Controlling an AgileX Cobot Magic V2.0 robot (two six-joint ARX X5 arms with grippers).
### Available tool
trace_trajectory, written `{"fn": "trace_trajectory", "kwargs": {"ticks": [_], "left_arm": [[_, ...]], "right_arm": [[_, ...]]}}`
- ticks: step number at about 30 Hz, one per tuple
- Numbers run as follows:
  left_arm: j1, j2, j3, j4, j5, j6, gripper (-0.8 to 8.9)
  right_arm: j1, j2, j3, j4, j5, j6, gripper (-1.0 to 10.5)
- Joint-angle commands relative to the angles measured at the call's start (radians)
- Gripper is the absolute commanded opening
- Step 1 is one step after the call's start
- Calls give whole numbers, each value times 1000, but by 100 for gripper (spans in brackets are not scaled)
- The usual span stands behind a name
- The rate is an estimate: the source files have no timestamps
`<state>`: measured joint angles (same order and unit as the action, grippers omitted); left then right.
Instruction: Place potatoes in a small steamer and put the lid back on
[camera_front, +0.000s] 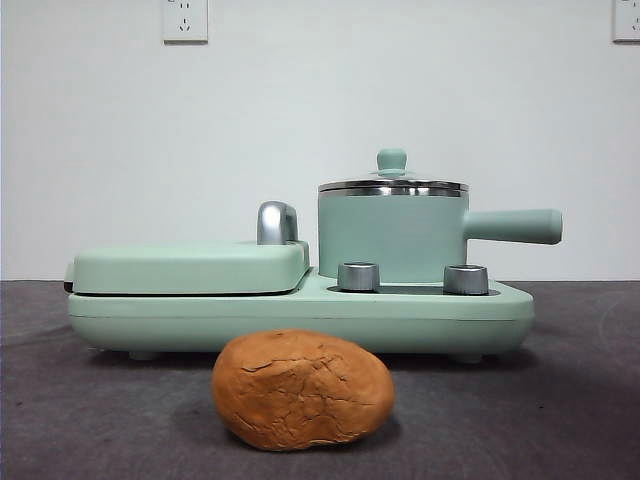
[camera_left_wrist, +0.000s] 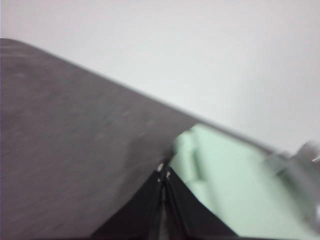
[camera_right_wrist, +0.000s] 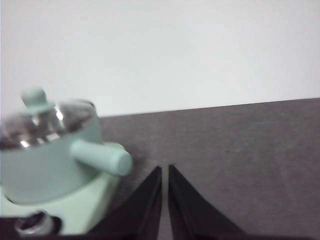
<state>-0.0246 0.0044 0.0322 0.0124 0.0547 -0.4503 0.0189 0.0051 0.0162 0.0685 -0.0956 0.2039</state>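
One orange-brown potato (camera_front: 302, 390) with cracked skin lies on the grey table in front of the appliance. The mint-green steamer pot (camera_front: 392, 237) stands on the appliance's right side, its straight handle (camera_front: 512, 226) pointing right. The glass lid (camera_front: 392, 184) with a green knob sits on the pot. In the right wrist view the pot (camera_right_wrist: 47, 157) and lid (camera_right_wrist: 42, 117) show beside my right gripper (camera_right_wrist: 165, 172), shut and empty. My left gripper (camera_left_wrist: 164, 176), also shut and empty, hovers by the appliance's flat griddle end (camera_left_wrist: 220, 185). Neither arm shows in the front view.
The mint-green appliance base (camera_front: 300, 315) carries a closed flat griddle cover (camera_front: 190, 265) with a chrome handle (camera_front: 277, 222) on the left and two steel dials (camera_front: 358, 276) in front of the pot. White wall stands behind, with sockets high up.
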Motion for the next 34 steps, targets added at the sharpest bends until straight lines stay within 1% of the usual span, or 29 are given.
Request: {"fn": "trace_trajectory", "kwargs": {"ticks": [1,4,6,7,9,11,13,16,18,20,23,27,28,31,34], "left_arm": [[0,-1,-18,90,65,-63,5],[0,-1,-18,205,125,-63,5],[0,-1,-7,259,131,-63,6],[0,-1,3,266,130,-63,6],[0,2,34,256,129,-63,8],[0,9,79,203,128,-58,9],[0,23,146,109,120,-56,10],[0,68,274,-60,86,-47,10],[0,116,369,-163,57,-4,10],[0,167,448,-233,45,45,10],[0,270,564,-307,46,134,10],[0,415,699,-422,50,167,10],[-2,455,731,-452,56,194,10],[-10,560,806,-528,76,301,10],[-29,646,860,-575,121,448,10]], "right_arm": [[0,-2,-3,14,-27,130,21],[0,-2,-2,66,-117,129,20],[0,-2,0,127,-159,131,14],[0,-2,7,142,-166,135,13],[0,-1,43,124,-165,165,13],[0,1,97,60,-156,164,13],[0,16,161,-23,-138,149,13],[0,59,270,-127,-132,105,13],[0,104,346,-179,-132,70,13],[0,151,411,-218,-133,39,13],[0,245,511,-285,-142,-26,13],[0,378,626,-407,-168,-144,13],[1,414,655,-445,-171,-175,13],[6,503,721,-540,-179,-270,13],[27,570,763,-607,-192,-414,13]]}}
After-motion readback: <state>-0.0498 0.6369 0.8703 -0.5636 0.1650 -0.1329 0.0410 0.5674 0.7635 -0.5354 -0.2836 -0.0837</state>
